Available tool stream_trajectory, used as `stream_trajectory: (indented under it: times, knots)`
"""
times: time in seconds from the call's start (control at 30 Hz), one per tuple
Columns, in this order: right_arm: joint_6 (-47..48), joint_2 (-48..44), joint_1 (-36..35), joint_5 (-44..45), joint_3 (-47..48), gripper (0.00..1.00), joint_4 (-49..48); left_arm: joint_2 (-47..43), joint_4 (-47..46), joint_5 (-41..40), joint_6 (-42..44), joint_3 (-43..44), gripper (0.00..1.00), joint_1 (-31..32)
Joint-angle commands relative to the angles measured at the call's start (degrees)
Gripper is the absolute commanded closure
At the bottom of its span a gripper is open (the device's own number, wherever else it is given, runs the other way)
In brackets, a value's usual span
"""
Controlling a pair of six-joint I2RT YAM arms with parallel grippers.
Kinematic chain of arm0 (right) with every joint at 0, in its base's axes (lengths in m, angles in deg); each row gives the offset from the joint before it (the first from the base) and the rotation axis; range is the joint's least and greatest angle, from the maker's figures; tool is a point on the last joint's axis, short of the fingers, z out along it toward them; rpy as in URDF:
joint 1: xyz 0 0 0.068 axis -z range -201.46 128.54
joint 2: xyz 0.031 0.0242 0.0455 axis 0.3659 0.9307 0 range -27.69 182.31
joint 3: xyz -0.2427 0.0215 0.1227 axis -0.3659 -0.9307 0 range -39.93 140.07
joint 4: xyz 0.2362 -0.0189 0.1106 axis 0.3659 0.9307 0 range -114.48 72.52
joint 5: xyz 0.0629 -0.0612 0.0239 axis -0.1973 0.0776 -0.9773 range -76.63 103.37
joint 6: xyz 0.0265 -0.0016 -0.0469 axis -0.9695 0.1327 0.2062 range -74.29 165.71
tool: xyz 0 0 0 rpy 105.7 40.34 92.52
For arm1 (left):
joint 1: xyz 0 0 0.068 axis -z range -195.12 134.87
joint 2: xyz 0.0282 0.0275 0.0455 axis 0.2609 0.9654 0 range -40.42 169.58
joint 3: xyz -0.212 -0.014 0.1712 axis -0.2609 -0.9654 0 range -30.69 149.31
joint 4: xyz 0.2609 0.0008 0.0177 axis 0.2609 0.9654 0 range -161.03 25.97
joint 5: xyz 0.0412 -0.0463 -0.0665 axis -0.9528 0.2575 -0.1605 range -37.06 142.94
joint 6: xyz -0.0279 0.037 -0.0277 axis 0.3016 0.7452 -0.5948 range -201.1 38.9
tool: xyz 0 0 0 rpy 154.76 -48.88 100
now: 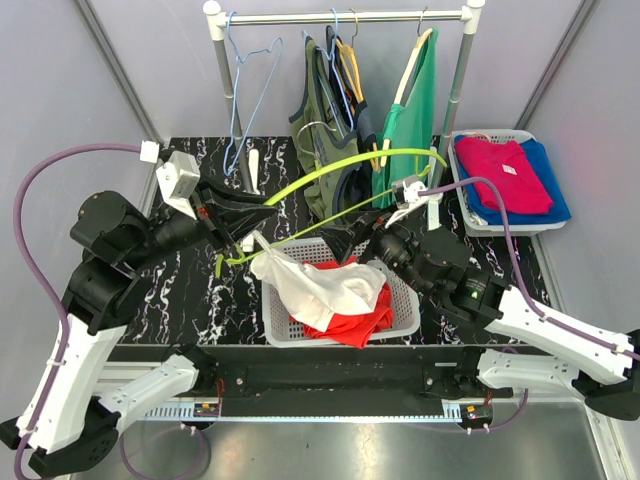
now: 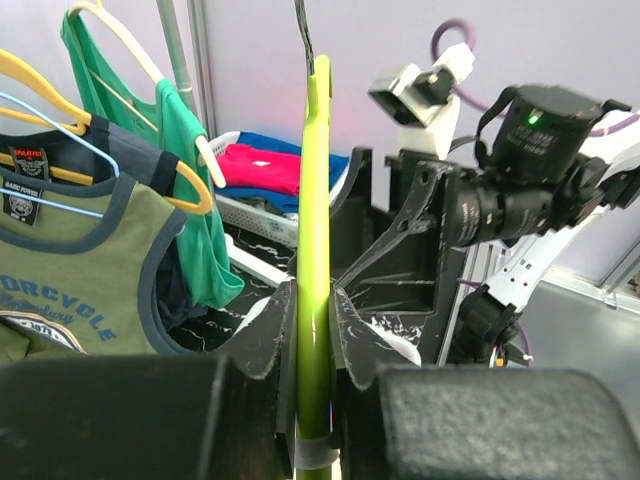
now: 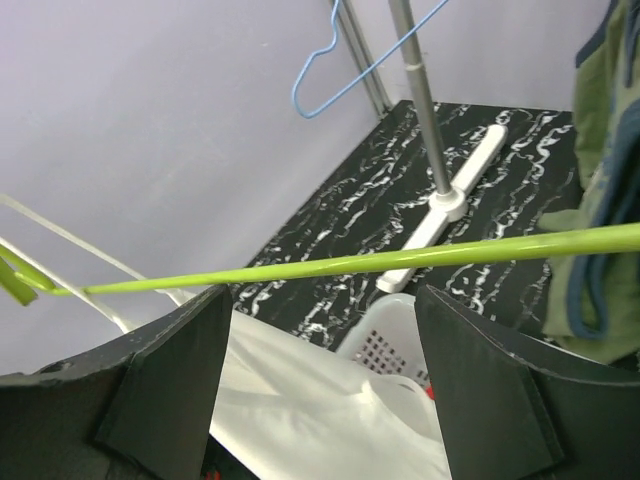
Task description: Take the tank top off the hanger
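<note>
The white tank top (image 1: 312, 285) hangs from the hanger over the basket (image 1: 408, 310) — just below the right fingers (image 3: 170, 390), spread wide. The left fingers (image 2: 268, 345) pinch the green hanger (image 2: 313, 200).

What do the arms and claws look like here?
The left arm and right arm have white shell links and black joints. A purple cable runs along each to a white camera box at the wrist. The left claw and right claw are matte black with flat, wedge-shaped fingers. A green light glows on the right arm.
</note>
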Motion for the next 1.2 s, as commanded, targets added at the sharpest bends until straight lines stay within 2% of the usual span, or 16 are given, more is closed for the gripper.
stream_trajectory:
  times: [0.0,0.23,0.6,0.8,0.9,1.0,1.17]
  knots:
    - [-4.57,-0.37,0.34,-1.77,-1.32,0.18,-10.79,-1.4,-6.3,0.26,-1.4,0.42,1.0,-0.2]
    - [-7.13,-0.81,0.43,-7.56,-3.25,0.23,-15.11,-3.07,-6.21,-0.18,0.17,-1.16,1.0,-0.29]
    - [-7.74,0.15,0.42,-16.01,-2.47,0.23,-14.06,-3.51,-6.12,-0.27,0.88,-1.34,1.0,-0.37]
    - [-9.32,0.06,0.34,-11.36,-3.69,0.23,-17.22,-3.77,-6.13,0.08,0.44,-1.42,1.0,-0.72]
    - [-10.11,0.41,0.34,-7.76,-3.96,0.27,-18.71,-4.04,-6.21,0.43,0.0,-1.78,1.0,-0.81]
    - [-10.82,0.94,0.34,-4.59,-3.44,0.32,-20.65,-4.3,-6.3,0.7,-0.52,-2.48,1.0,-0.99]
    - [-11.79,3.05,0.34,1.74,-1.15,0.46,-19.33,-4.83,-6.47,1.22,-0.96,-3.09,1.0,-1.16]
